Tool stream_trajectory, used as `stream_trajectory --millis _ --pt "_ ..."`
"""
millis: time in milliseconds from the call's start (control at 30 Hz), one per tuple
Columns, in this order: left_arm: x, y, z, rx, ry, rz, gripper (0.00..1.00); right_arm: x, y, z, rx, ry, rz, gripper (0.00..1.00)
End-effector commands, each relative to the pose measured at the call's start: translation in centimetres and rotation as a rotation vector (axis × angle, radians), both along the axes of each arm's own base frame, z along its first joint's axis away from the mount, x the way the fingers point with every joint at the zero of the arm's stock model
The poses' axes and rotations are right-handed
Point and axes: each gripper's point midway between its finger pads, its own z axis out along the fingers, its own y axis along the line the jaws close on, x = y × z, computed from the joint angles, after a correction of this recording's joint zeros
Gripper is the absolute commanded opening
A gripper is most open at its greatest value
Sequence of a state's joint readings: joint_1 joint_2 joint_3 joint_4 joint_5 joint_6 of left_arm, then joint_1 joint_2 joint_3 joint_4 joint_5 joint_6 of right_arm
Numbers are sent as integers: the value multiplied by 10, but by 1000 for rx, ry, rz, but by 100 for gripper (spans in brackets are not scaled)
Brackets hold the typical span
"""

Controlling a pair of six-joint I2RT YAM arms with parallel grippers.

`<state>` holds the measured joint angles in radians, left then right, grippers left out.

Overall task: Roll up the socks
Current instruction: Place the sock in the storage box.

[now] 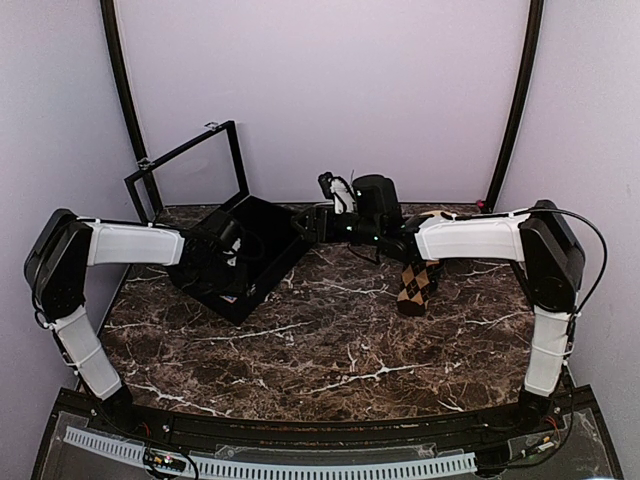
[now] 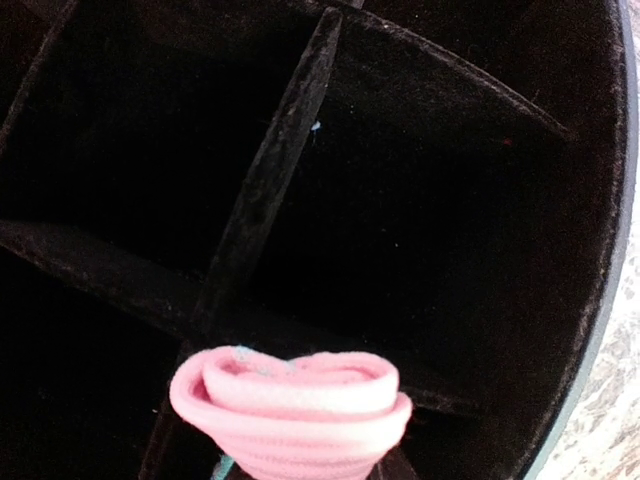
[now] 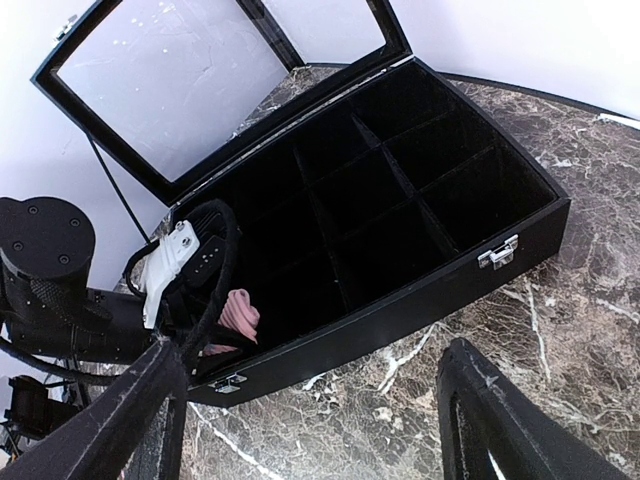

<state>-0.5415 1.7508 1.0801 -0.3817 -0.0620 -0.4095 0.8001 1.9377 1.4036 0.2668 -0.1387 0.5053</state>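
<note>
A rolled pink sock [image 2: 290, 410] fills the bottom of the left wrist view, held in my left gripper [image 1: 228, 250] just above the dividers [image 2: 270, 180] of the black compartment box [image 1: 270, 285]. The roll hides the fingers. In the right wrist view the same pink roll [image 3: 240, 312] sits at the box's near-left compartment, inside the box wall [image 3: 400, 290]. My right gripper [image 3: 310, 430] is open and empty, hovering over the marble beside the box's front wall; it also shows in the top view [image 1: 308, 222]. A brown and black argyle sock [image 1: 415, 285] lies on the table under the right arm.
The box's glass lid [image 1: 185, 152] stands open at the back left. Its other compartments [image 3: 400, 180] look dark and bare. A metal latch [image 3: 498, 254] sticks out of the front wall. Marble tabletop [image 1: 330, 350] stretches in front of the box.
</note>
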Motion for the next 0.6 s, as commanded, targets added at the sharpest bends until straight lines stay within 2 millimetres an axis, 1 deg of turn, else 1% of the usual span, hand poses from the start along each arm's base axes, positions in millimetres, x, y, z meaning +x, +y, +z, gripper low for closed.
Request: stream_trajectory --millis 0,267,433,500,567 --pt "-74 -2 -77 -17 351 -40 0 1 -5 24 32 -54 -1 79" --pt "-84 -6 -99 -101 426 -17 0 5 -5 22 24 -53 -6 80" --pt "-87 -5 -107 -123 459 -7 8 7 -2 20 18 -48 -1 80" --pt "-86 -2 -106 -113 460 -2 16 9 -2 20 14 -49 -3 80" --pt "-84 3 -102 -99 449 6 21 11 -2 21 12 -51 -4 80"
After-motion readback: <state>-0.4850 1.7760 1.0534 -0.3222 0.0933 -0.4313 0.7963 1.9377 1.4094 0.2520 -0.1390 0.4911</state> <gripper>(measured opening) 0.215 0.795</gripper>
